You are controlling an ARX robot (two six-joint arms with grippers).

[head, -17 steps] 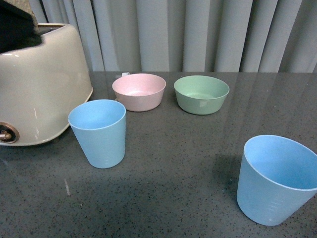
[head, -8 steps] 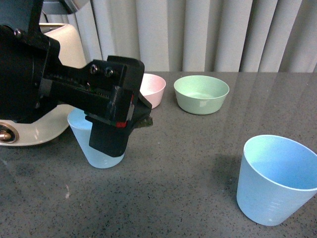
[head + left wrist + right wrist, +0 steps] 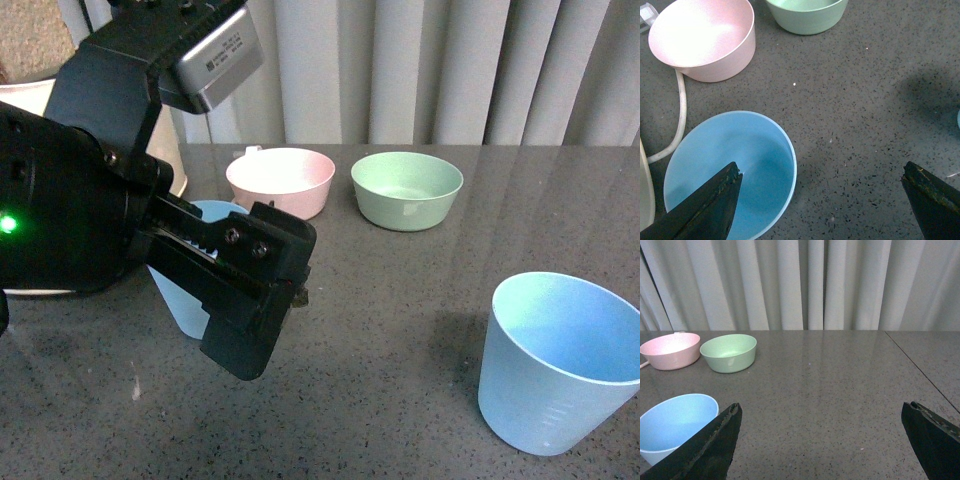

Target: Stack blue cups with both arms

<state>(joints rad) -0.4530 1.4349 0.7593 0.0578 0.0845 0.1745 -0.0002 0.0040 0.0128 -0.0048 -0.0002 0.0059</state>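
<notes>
One blue cup (image 3: 178, 300) stands upright at the left, mostly hidden behind my left gripper (image 3: 270, 320), which hangs over it with jaws wide open. In the left wrist view that cup (image 3: 740, 165) is seen from above; one fingertip (image 3: 710, 210) is over its opening and the other over bare table, so the gripper (image 3: 822, 195) is off to one side of it. The second blue cup (image 3: 560, 365) stands upright at the front right. In the right wrist view it (image 3: 675, 422) lies beside one finger of my open, empty right gripper (image 3: 822, 440).
A pink bowl (image 3: 280, 182) and a green bowl (image 3: 406, 190) stand at the back of the grey table (image 3: 400, 330). A cream appliance (image 3: 172, 150) is mostly hidden behind the left arm. A white cord (image 3: 680, 115) lies by the left cup. Curtains hang behind.
My left arm came into the front view from the left and has moved forward and down over the left blue cup. The cups and bowls have not moved.
</notes>
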